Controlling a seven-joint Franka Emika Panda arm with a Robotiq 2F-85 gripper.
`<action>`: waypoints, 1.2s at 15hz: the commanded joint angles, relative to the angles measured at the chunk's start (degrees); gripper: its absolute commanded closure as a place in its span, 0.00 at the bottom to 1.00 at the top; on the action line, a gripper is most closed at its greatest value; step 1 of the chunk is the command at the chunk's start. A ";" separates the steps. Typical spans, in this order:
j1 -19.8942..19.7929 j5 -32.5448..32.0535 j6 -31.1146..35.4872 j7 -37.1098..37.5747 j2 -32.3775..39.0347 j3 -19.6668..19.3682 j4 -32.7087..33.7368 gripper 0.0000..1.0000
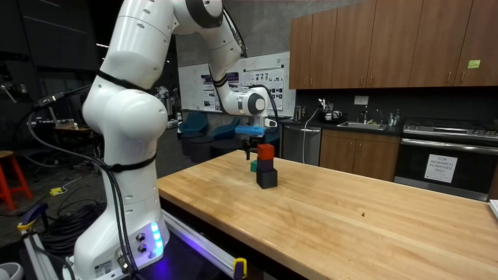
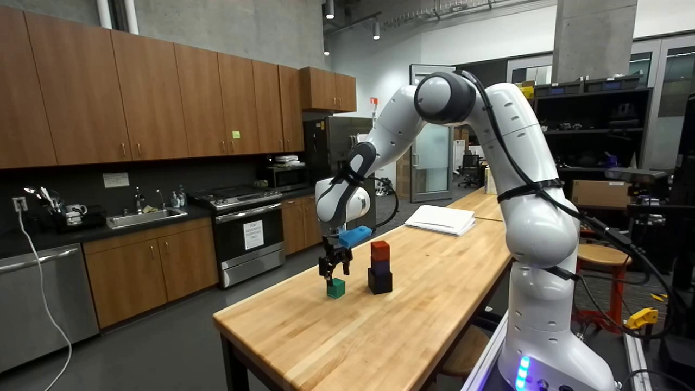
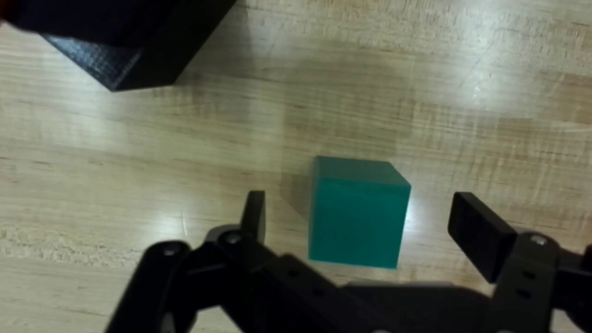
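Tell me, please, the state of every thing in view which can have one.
End effector: open, holding nothing
Green cube: on the table, not gripped
Black block: lowest of three stacked
Dark purple block: middle one
Red block: topmost
Oven door: shut
Upper cabinets: shut
Dishwasher: shut
Robot base lights: lit blue

Both exterior views look across the table (image 1: pixel 350 241) toward cabinets (image 2: pixel 152 103); the wrist view, close overhead, shares their green cube (image 3: pixel 358 222).

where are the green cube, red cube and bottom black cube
Green cube (image 3: pixel 360 219), in the wrist view: on its top face.
Red cube (image 1: pixel 266 153), in an exterior view: on a side face.
Bottom black cube (image 1: pixel 267 179), in an exterior view: on a side face.
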 commanded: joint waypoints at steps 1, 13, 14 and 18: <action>0.22 0.89 -2.10 -1.34 1.67 -0.13 2.54 0.00; 0.35 0.74 -3.69 -0.91 4.23 -0.24 5.11 0.32; 0.35 0.73 -3.83 -0.88 4.31 -0.25 5.24 0.38; 0.53 0.19 -4.12 -0.58 3.09 -0.52 4.76 0.71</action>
